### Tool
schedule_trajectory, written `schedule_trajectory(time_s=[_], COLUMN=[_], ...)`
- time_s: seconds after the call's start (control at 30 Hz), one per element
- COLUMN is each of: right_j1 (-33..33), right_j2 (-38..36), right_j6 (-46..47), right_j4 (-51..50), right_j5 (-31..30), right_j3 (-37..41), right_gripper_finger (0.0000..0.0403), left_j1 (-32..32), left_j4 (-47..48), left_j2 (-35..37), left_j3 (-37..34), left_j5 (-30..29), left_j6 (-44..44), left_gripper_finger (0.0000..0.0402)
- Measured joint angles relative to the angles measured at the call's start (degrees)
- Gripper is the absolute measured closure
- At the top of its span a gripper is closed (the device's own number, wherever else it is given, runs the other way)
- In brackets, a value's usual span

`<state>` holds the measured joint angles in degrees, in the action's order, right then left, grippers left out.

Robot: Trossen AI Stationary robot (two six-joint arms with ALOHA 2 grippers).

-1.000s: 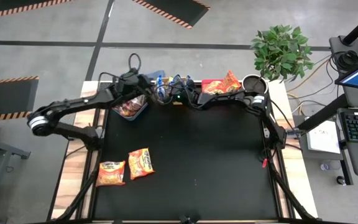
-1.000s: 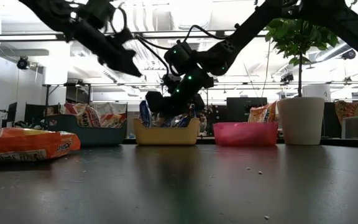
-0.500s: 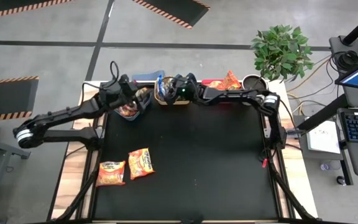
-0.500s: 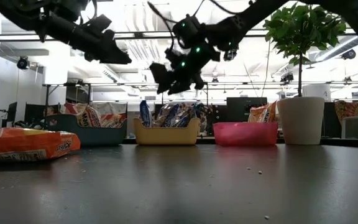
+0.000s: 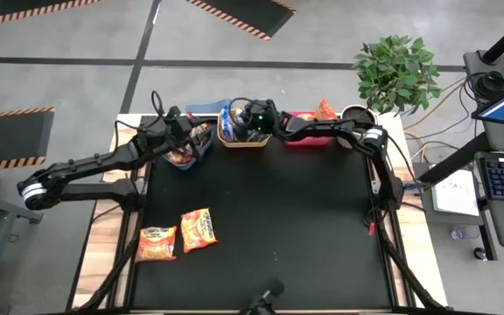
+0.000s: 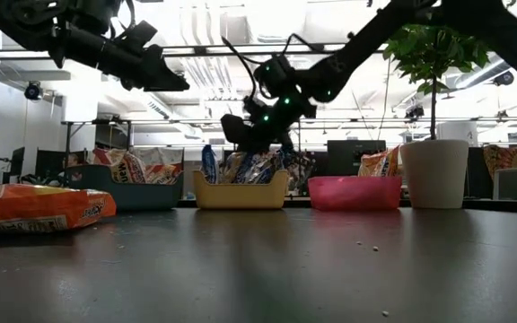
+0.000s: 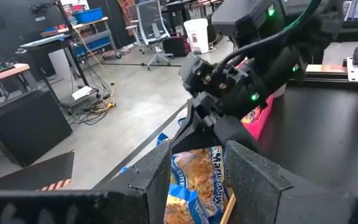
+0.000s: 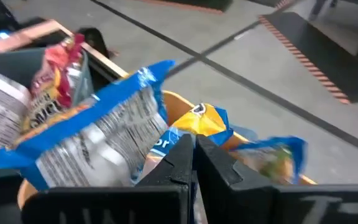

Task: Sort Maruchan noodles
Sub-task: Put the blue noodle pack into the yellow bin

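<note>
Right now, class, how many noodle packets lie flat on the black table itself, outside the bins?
2. One packet lies near the table's front left corner; the other packet lies just to its right. More packets sit in the bins at the back, some possibly hidden.

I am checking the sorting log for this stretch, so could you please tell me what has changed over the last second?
The right gripper rose from down in the yellow bin to just above it, and its fingers are now shut and empty. The left gripper drew back from near the yellow bin to above the blue bin, its fingers parted. The two noodle packets on the table and the red bin stayed put.
</note>
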<state>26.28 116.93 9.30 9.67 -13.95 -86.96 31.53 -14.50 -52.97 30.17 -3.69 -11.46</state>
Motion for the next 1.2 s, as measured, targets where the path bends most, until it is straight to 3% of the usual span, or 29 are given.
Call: schedule_trajectory(time_s=[0.23, 0.8, 1.2], right_j1=[-0.5, -1.6, -3.9], right_j2=[3.0, 0.2, 6.3], right_j6=[0.2, -1.2, -2.9], right_j4=[5.6, 6.1, 9.5], right_j5=[5.5, 4.9, 5.4], right_j3=[0.0, -2.5, -4.7], right_gripper_finger=[0.0394, 0.0394, 0.0394], left_j1=[0.0, 0.0, 0.0], left_j4=[0.8, 0.9, 1.0], left_j2=[0.0, 0.0, 0.0], left_j3=[0.0, 0.0, 0.0], left_j5=[0.0, -0.1, 0.1], left_j6=[-0.2, -0.2, 0.0], left_gripper_finger=[0.0264, 0.0264, 0.0264])
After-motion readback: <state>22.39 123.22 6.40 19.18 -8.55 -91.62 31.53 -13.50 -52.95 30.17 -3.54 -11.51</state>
